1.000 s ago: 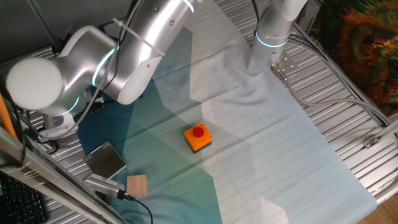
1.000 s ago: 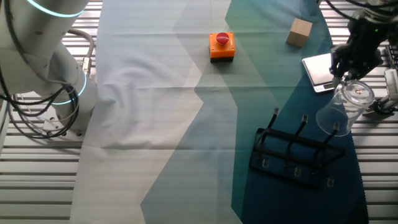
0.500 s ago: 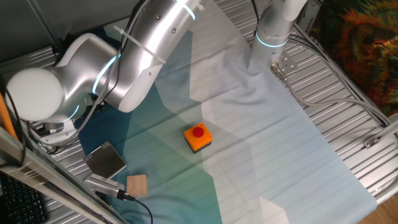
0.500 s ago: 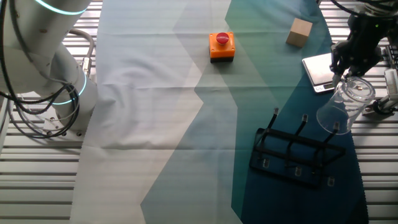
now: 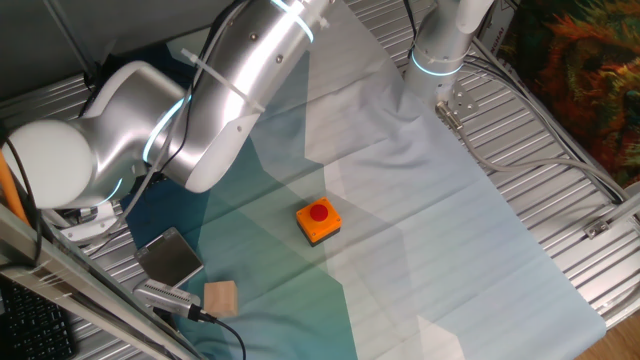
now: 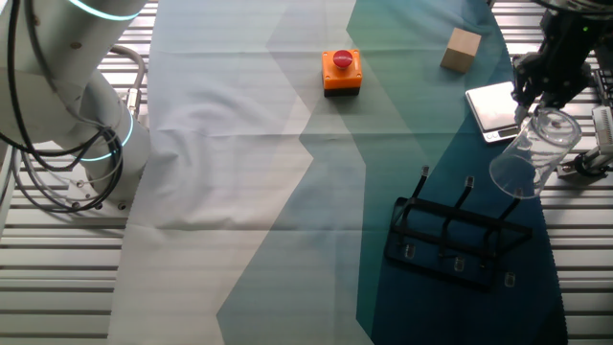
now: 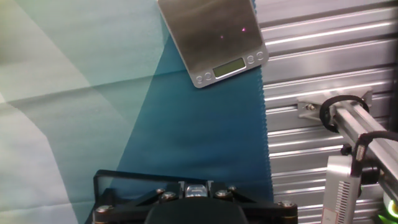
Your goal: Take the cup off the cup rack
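Note:
The cup [image 6: 533, 151] is a clear tumbler, tilted with its mouth down and left, held in the air just above the right end of the cup rack [image 6: 450, 236]. The rack is a black wire frame with upright pegs on the dark teal cloth. My gripper [image 6: 538, 111] is shut on the cup's upper end, and the black hand comes in from the top right. The cup's rim hangs just above the rightmost peg. In the one fixed view the arm [image 5: 230, 90] hides both cup and rack. The hand view shows the fingers but not the cup.
A silver scale [image 6: 494, 105] lies just behind the cup, also in the hand view [image 7: 211, 38]. A wooden block [image 6: 461, 49] and an orange button box [image 6: 341, 71] sit farther back. Metal brackets and cables [image 7: 351, 143] lie off the cloth's right edge.
The gripper and the cup have risen a little and shifted slightly right, but the cup's rim still hangs just above the rightmost peg. The rack has not moved.

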You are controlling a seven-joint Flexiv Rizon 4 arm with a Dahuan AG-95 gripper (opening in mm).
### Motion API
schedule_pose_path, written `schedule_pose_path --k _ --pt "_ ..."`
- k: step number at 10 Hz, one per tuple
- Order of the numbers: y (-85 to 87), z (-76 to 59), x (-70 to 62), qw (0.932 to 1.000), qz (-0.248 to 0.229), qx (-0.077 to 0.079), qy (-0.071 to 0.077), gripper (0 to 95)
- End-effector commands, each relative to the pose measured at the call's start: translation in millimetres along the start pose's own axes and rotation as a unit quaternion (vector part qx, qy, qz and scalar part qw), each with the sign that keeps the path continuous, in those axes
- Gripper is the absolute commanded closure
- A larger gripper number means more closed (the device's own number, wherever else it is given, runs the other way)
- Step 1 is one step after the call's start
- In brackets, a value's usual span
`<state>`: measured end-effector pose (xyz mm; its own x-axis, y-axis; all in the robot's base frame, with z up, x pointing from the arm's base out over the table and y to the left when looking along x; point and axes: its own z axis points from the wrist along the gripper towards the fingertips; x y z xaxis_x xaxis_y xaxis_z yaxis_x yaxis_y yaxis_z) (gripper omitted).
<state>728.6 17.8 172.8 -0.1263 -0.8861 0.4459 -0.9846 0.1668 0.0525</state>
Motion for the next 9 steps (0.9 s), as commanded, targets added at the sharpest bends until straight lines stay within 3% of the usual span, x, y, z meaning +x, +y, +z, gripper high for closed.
schedule_pose_path --k 1,9 --pt "0.7 -3.0 -1.3 1.0000 0.002 -0.001 0.000 95.0" --pt "12.3 -17.0 -5.0 0.9985 0.051 -0.018 -0.011 95.0"
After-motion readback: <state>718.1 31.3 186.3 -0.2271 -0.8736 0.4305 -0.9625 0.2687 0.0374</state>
